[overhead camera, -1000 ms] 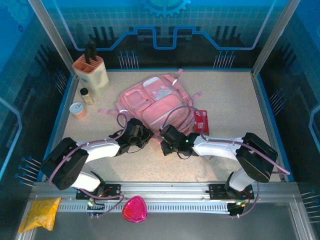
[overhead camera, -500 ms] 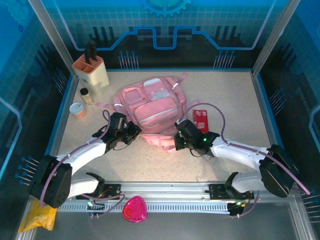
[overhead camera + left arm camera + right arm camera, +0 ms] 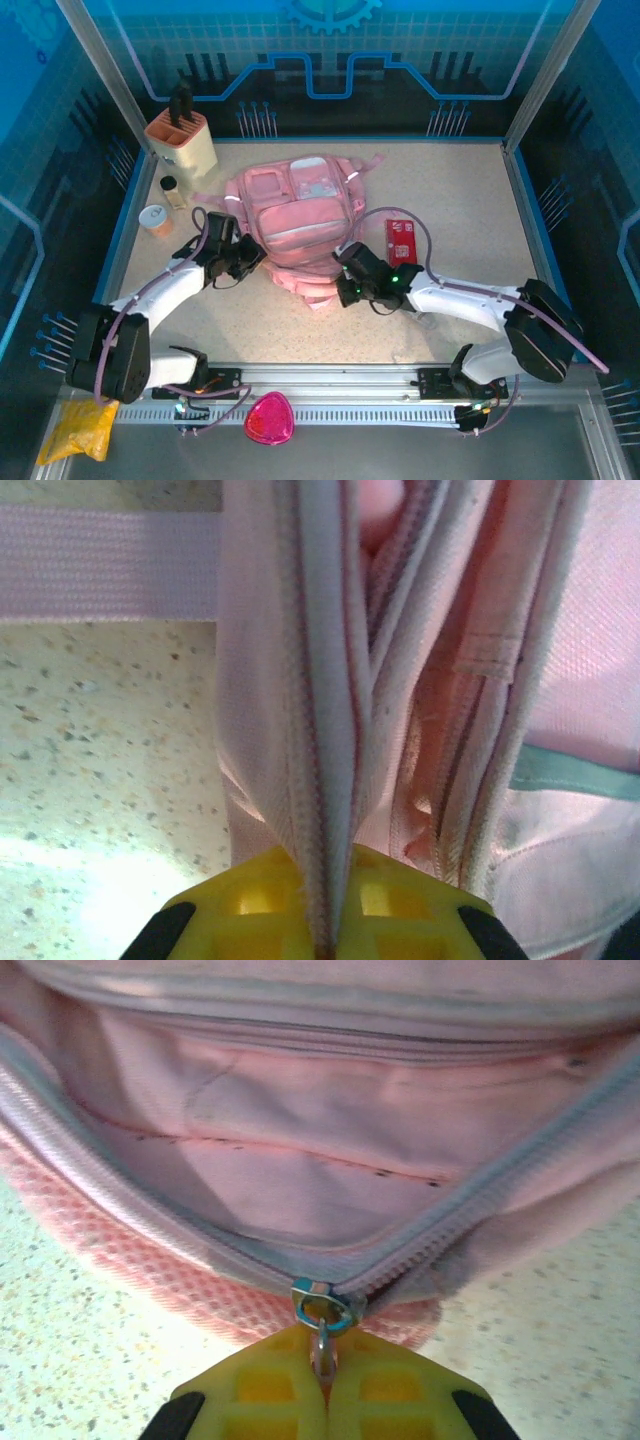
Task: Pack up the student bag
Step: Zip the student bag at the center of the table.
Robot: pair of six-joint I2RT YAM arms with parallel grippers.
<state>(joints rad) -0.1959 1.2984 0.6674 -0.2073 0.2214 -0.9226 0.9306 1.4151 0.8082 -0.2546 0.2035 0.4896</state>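
Yellow fingers of the left gripper are pinched tight on a folded, zippered edge of the pink bag. The fold rises straight up from between them. Their bases are cut off at the bottom edge, and speckled table lies to their left.

The right gripper is closed on a small metal zipper pull just past its tips, where two zipper tracks meet. Beyond it a pocket gapes, showing pink lining; its depth is lost in folds.

From above, the bag lies flat beyond both grippers. The left gripper is at its near-left corner and the right gripper at its near edge, with the fingertips hidden against the fabric. A red box lies just right of the right gripper, with a cable arching around it.
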